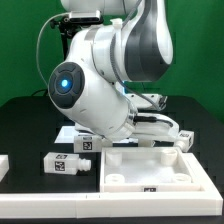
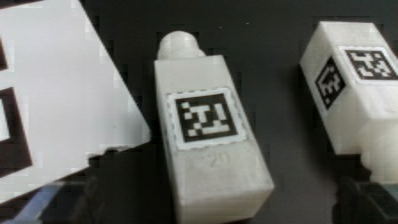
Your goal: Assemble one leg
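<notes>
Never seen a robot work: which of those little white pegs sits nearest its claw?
The leg centred in the wrist view, rounded tip showing, straddled by the gripper. The neighbouring leg lies apart beside it, outside the gripper's span.

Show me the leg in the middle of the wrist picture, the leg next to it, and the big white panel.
Middle leg (image 2: 206, 118): wrist view, on its tag sticker.
Other leg (image 2: 366, 68): wrist view, on its tag sticker.
White panel (image 1: 125, 182): exterior view, on its front edge.

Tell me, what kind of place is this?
Probably a robot lab: a big white arm hangs over a black table, several small tagged white legs lie on it, and a plain green wall stands behind.
</notes>
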`<state>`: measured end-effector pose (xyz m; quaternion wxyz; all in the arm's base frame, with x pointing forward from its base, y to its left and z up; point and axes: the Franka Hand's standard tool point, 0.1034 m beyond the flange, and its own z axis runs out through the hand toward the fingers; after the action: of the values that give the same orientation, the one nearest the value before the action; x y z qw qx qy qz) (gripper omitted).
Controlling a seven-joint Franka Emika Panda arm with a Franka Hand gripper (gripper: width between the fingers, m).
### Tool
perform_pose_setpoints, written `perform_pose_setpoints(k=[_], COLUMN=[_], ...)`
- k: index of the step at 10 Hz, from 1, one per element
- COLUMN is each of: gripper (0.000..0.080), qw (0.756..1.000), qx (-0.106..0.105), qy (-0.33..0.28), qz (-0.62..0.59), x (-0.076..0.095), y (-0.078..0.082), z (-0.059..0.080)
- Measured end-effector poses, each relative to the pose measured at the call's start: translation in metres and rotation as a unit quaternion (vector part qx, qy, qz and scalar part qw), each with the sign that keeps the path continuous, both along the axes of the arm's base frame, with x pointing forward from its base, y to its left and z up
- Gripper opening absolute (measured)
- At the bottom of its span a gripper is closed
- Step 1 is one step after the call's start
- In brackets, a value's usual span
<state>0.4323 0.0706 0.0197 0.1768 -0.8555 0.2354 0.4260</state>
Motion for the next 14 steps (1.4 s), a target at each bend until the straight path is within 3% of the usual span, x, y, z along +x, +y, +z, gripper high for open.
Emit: perform_pose_setpoints(k=[6, 9, 12, 14], gripper=[0.0649, 0.0284, 0.0285, 0.0285], qw=[1.0, 1.0, 1.0, 1.0], qx=[0.002, 0.002, -0.002, -0.01], qy=[0.015, 0.015, 0.01, 0.0], qz=[-0.001, -0.003, -0.002, 0.002], x=[-0.011, -0.011, -0.008, 0.001], y=[0.002, 0.0, -0.001, -0.005], z=[-0.007, -0.007, -0.006, 0.005])
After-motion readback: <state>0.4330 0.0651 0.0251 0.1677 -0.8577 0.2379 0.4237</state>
